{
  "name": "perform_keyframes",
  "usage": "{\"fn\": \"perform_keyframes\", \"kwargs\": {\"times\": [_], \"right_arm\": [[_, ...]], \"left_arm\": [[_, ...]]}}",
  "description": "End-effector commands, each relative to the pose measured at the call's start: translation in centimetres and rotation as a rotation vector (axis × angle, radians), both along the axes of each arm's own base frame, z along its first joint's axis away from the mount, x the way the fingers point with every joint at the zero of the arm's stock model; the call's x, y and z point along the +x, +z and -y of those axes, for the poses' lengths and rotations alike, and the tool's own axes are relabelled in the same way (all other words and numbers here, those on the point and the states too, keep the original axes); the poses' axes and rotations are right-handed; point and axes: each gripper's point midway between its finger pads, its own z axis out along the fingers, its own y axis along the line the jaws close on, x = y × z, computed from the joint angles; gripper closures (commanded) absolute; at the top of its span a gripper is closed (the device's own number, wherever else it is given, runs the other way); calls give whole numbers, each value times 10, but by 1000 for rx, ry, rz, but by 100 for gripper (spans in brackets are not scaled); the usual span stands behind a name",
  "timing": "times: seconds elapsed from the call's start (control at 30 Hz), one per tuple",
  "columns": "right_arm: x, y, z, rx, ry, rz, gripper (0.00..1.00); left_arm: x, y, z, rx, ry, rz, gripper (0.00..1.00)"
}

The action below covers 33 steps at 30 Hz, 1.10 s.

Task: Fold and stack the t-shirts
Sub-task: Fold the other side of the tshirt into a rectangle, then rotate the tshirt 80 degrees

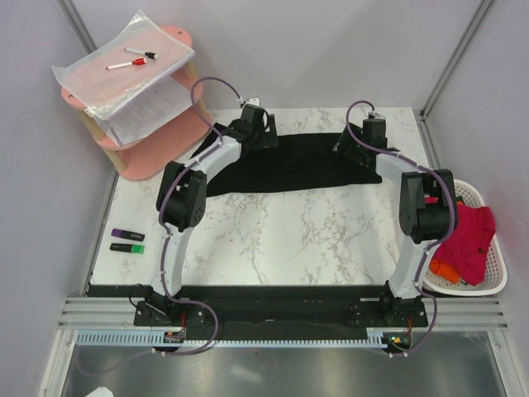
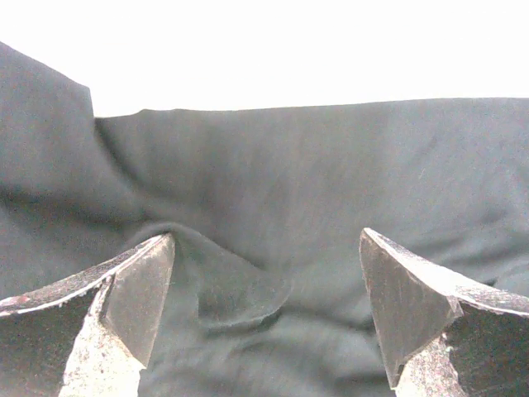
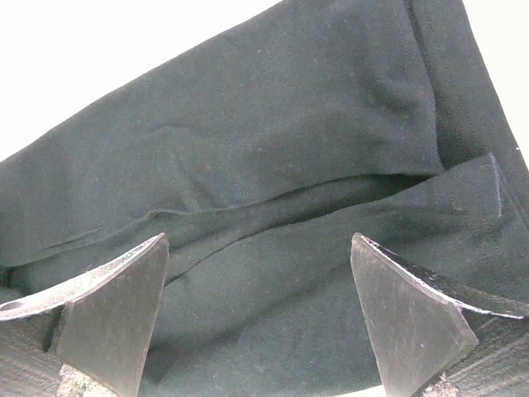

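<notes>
The black t-shirt (image 1: pixel 285 164) lies folded in a wide strip across the far part of the marble table. My left gripper (image 1: pixel 250 126) hovers over its far edge, left of the middle, jaws open, with black cloth (image 2: pixel 273 190) and a small raised fold between them. My right gripper (image 1: pixel 357 142) is over the shirt's far right end, jaws open above layered black cloth (image 3: pixel 273 165). A red t-shirt (image 1: pixel 468 236) and an orange one (image 1: pixel 444 270) lie in the white basket at the right.
The white slatted basket (image 1: pixel 488 285) stands off the table's right edge. A pink two-tier shelf (image 1: pixel 157 149) with papers and markers stands at the far left. Two highlighters (image 1: pixel 128 241) lie near the table's left edge.
</notes>
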Motion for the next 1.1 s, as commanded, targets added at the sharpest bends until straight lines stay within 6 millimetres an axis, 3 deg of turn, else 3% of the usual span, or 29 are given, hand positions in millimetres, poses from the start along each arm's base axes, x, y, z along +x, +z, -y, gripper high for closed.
{"fn": "perform_keyframes", "kwargs": {"times": [0.0, 0.03, 0.07, 0.23, 0.27, 0.3, 0.33, 0.37, 0.4, 0.53, 0.63, 0.67, 0.7, 0.8, 0.83, 0.9, 0.93, 0.97, 1.07], "right_arm": [[8, 7, -4, 7, 13, 36, 2], [8, 7, -5, 7, 17, 36, 2], [8, 9, -3, 4, 13, 38, 2], [7, 10, -3, -1, 15, 40, 2], [6, 9, -3, -3, 15, 38, 2], [7, 8, -3, -1, 14, 37, 2], [7, 9, -3, 2, 15, 38, 2], [7, 9, -4, 1, 20, 40, 2], [8, 10, -4, -2, 22, 45, 2], [13, 19, -14, -46, 62, 68, 2], [23, 34, -32, -124, 116, 84, 2], [26, 29, -36, -148, 127, 68, 2], [23, 25, -47, -166, 155, 47, 2], [34, 20, -62, -202, 188, 31, 2], [43, 31, -67, -200, 197, 51, 2], [46, 11, -73, -220, 221, -2, 2], [57, 24, -76, -224, 221, 25, 2], [60, 9, -77, -240, 225, -4, 2], [72, 1, -75, -274, 223, -28, 2]], "left_arm": [[32, 7, 5, 3, 14, 47, 0], [35, -9, 5, 13, 11, 27, 0], [40, -11, 4, 13, 16, 24, 0], [49, 15, 2, 2, 37, 89, 0], [52, 45, 5, -36, 27, 161, 0], [43, 36, 1, -27, 20, 148, 0], [40, 41, 0, -32, 19, 161, 0], [35, 62, -1, -52, 14, 194, 0], [27, 55, -3, -47, 11, 178, 0], [1, 76, -8, -59, -3, 215, 0], [-21, 84, -10, -57, -18, 214, 0], [-30, 76, -12, -44, -21, 197, 0], [-35, 85, -14, -48, -19, 208, 0], [-51, 72, -22, -22, -19, 157, 0], [-58, 70, -25, -13, -19, 136, 0], [-70, 54, -34, 15, -3, 94, 0], [-75, 51, -38, 28, 2, 80, 0], [-82, 40, -44, 51, 10, 55, 0], [-95, 21, -56, 99, 26, -6, 0]]}}
